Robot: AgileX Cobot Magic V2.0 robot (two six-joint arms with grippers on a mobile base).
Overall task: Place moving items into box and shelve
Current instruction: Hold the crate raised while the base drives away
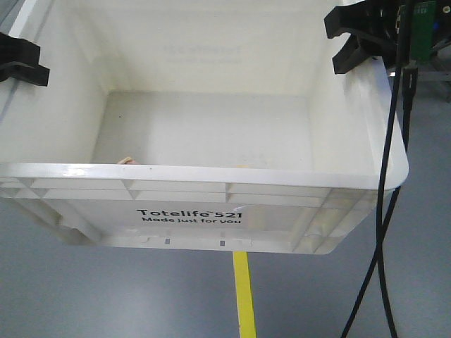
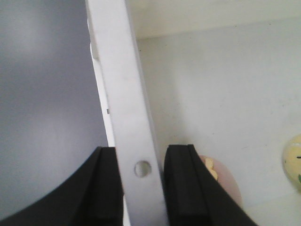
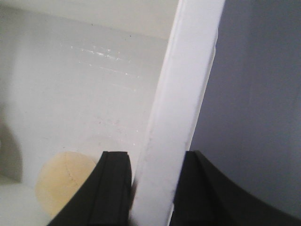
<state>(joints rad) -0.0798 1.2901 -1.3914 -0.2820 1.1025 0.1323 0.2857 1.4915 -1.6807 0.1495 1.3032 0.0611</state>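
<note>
Box [image 1: 211, 190] at centre of scene. Floor stripe [image 1: 243, 296] below it, running toward 6 o'clock. Left gripper [image 1: 21, 62] on box wall at 9 o'clock, right gripper [image 1: 356, 42] on opposite wall at 2 o'clock. Each has one finger inside and one outside, wall pinched between. Cable [image 1: 384, 232] hangs outside box at 4 o'clock. On box bottom, by near wall: round plush toy [image 2: 225, 183] just inside left gripper's wall; oval plush toy [image 2: 294, 162] near it, apart, further toward middle.
</note>
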